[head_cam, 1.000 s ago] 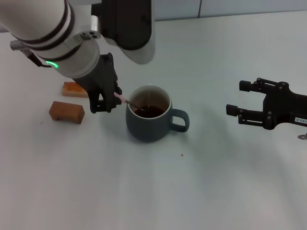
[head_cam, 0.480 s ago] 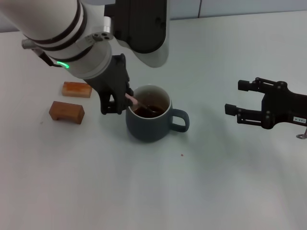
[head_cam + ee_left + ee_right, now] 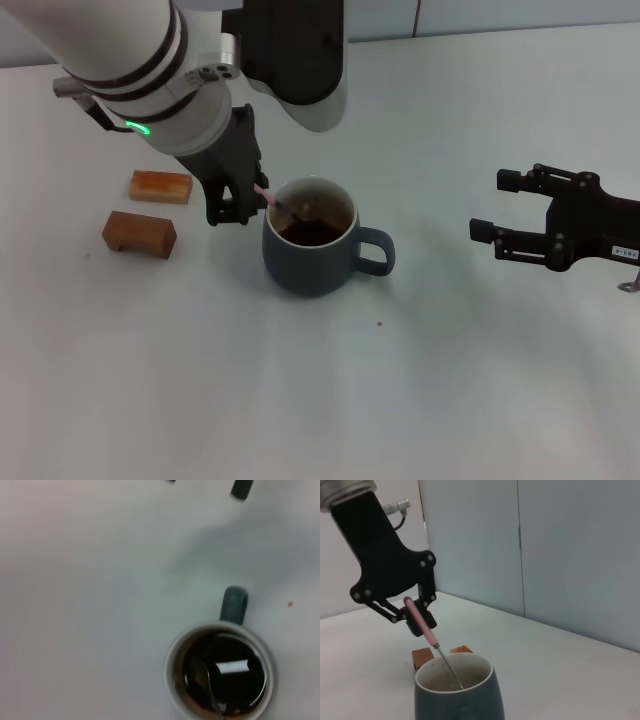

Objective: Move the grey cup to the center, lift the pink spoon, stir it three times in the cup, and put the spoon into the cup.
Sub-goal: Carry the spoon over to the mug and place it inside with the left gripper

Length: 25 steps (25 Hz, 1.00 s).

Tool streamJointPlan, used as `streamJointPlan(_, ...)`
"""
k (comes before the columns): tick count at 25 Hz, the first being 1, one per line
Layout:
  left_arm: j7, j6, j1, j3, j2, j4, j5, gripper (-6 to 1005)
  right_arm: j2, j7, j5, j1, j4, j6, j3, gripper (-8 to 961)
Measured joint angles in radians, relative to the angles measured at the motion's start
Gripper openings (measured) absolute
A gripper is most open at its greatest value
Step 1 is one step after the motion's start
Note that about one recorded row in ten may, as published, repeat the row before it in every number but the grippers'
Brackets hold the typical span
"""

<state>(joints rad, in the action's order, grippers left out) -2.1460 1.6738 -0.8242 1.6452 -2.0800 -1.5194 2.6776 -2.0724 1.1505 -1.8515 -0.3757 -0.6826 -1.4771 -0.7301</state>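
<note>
A plain white tabletop (image 3: 320,400) fills the head view, backed by pale grey wall panels along its far edge. Near its middle stands the grey cup (image 3: 312,250), a rounded dark blue-grey ceramic mug with a thin pale rim and dark brown inside, its loop handle pointing to 3 o'clock. The pink spoon (image 3: 262,195), slim with a pale pink handle and a grey metal stem, slants down into the cup from 10 o'clock; its bowl lies inside against the dark bottom, as the left wrist view shows.

The left gripper (image 3: 243,198), black and hanging from a white arm with a green light, sits just beside the cup's rim at 10 o'clock, its fingers clamped on the spoon's pink handle.

At 9 o'clock from the cup, well apart from it, lie two brown wooden blocks: a darker one (image 3: 139,234) nearer the front edge and a lighter orange one (image 3: 160,186) behind it, with the left gripper between them and the cup.

The right gripper (image 3: 495,207) hovers at 3 o'clock, well apart from the handle, its black jaws spread and holding nothing. A small white label on its body carries writing too small to read. A tiny dark speck (image 3: 379,323) lies on the table at 5 o'clock from the cup.
</note>
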Motion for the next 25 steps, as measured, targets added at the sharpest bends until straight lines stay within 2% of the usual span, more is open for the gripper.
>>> streamJointPlan(6, -0.002, 0.052, 0.001, -0.033, 0.000, -0.017, 0.015, 163, 0.001, 0.000, 0.000, -0.002, 0.000, 0.000, 0.000, 786)
streamJointPlan(13, -0.017, 0.091, 0.004, -0.027, 0.000, -0.043, -0.029, 165, 0.001, 0.000, 0.000, -0.005, 0.000, 0.000, -0.002, 786)
streamJointPlan(25, -0.010, 0.003, -0.003, -0.019, 0.000, -0.009, -0.032, 168, 0.002, 0.004, 0.000, -0.004, 0.000, -0.001, -0.002, 787)
